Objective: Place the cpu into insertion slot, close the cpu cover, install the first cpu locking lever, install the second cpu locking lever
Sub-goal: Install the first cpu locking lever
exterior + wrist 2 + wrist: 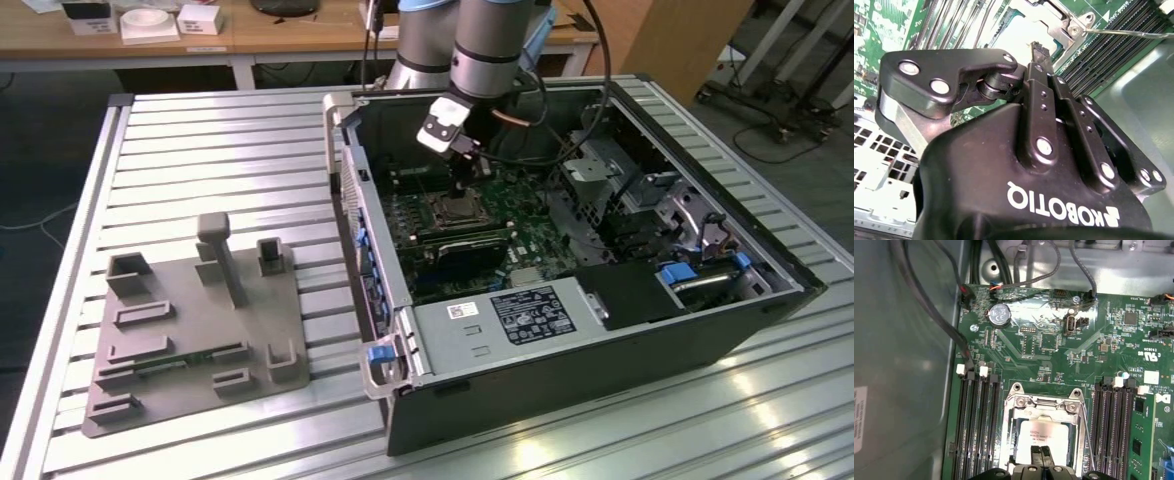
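The cpu [1041, 432] lies flat in the insertion slot [463, 208], its silvery top showing through the cut-out of the cpu cover [1044, 407]. The cover frame lies down around the chip. My gripper [1041, 456] is shut, with its two dark fingertips pressed together right over the chip's near edge and nothing held between them. In the exterior view the gripper [461, 185] reaches straight down into the open computer case over the socket. A thin metal locking lever [1085, 435] runs along one side of the socket; in the second wrist view the lever [1126, 34] passes beyond the gripper [1036, 49].
Long black memory slots [979, 425] flank the socket on both sides. Black cables [929, 300] hang along the grey case wall [899, 365]. A white-labelled power-supply box [527, 315] fills the case front. A grey fixture plate [187, 330] lies on the slatted table at the exterior view's left.
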You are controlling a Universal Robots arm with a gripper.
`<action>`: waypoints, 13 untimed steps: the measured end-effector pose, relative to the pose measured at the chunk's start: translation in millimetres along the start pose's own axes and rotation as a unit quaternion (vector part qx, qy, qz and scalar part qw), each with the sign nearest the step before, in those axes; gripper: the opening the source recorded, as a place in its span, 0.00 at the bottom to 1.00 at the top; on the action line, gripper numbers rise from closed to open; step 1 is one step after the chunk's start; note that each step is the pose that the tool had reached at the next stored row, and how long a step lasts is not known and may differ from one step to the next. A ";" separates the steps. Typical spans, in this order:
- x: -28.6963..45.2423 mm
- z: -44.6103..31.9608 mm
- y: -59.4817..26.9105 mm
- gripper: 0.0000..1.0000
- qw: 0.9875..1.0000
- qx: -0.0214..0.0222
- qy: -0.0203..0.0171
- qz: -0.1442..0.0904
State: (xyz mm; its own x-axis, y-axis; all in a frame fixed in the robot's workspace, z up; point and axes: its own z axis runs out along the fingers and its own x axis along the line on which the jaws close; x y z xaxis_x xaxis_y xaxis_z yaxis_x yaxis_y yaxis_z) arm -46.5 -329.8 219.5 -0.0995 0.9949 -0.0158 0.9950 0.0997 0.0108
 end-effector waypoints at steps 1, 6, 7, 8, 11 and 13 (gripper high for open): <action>0.0 -0.4 0.0 0.10 1.000 0.000 0.000 -0.007; 0.0 -1.0 0.0 0.10 0.999 -0.001 0.001 -0.044; 0.0 -1.1 0.0 0.10 0.999 -0.001 0.001 -0.052; 0.0 -1.2 0.0 0.10 0.998 -0.001 0.001 -0.060; 0.0 -1.3 0.0 0.10 0.997 -0.001 0.001 -0.075; 0.0 -1.3 0.0 0.10 0.997 -0.001 0.001 -0.075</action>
State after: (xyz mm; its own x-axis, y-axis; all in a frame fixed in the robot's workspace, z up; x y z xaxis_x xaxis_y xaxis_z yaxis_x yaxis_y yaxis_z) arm -46.5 -329.8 220.8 -0.2478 0.9687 -0.0158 0.9687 0.2480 0.0108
